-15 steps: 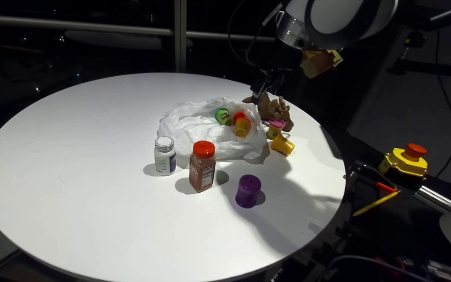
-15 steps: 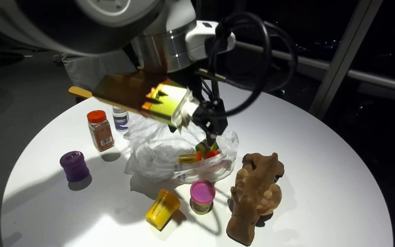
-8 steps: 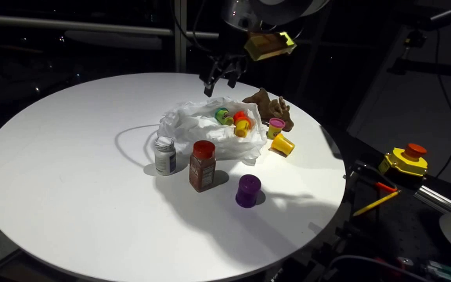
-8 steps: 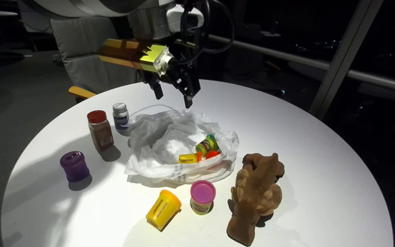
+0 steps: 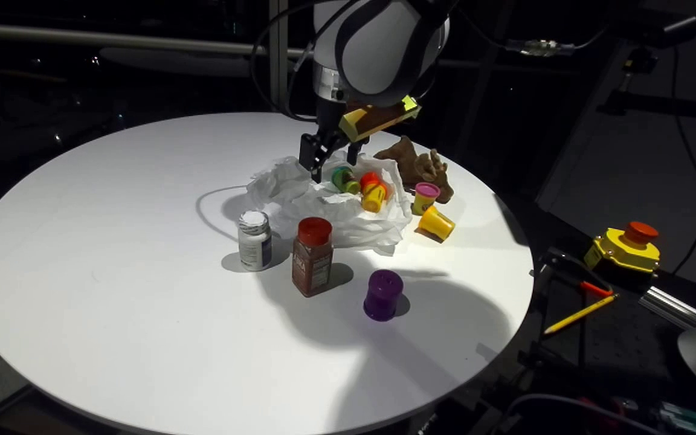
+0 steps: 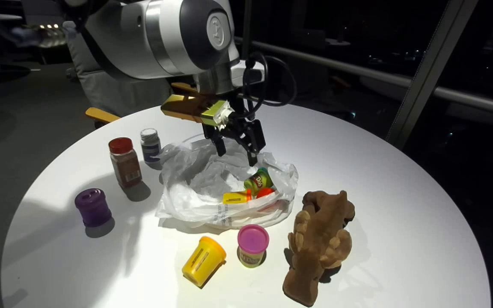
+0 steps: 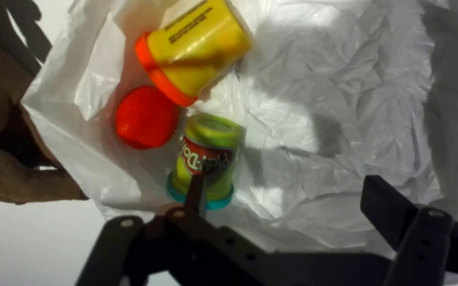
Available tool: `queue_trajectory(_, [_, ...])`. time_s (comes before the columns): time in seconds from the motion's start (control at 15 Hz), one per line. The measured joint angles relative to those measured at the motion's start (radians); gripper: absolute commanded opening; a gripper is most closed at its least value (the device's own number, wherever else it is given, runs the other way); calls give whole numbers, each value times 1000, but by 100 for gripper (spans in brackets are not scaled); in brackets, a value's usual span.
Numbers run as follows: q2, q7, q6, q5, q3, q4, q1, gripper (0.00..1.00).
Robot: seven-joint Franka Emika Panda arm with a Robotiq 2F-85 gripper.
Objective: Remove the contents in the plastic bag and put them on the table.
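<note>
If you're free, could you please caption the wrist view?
Open black gripper over a white plastic bag holding an orange-lidded yellow tub, teal-lidded green tub and round red object.

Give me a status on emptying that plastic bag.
Not done yet: a yellow tub and a pink-lidded tub are on the table, perhaps taken from the plastic bag.
In hand: nothing held; the open gripper hangs over the bag, near the green tub, possibly its next pick.
Left: that green tub, a second yellow tub and a round red item, all inside.
</note>
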Motion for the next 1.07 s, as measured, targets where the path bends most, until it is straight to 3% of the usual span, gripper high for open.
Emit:
queue_trajectory(0.47, [47, 70, -116, -10, 5, 70, -36, 100])
queue_trajectory(0.87, [89, 77, -163, -8, 50, 133, -124, 100])
queue_trajectory(0.93, [100, 76, -167, -6, 60, 148, -139, 94])
queue_trajectory(1.0, [110, 76, -172, -4, 70, 162, -152, 74])
queue_trajectory(1.07, [120, 76, -178, -2, 78, 176, -163, 68])
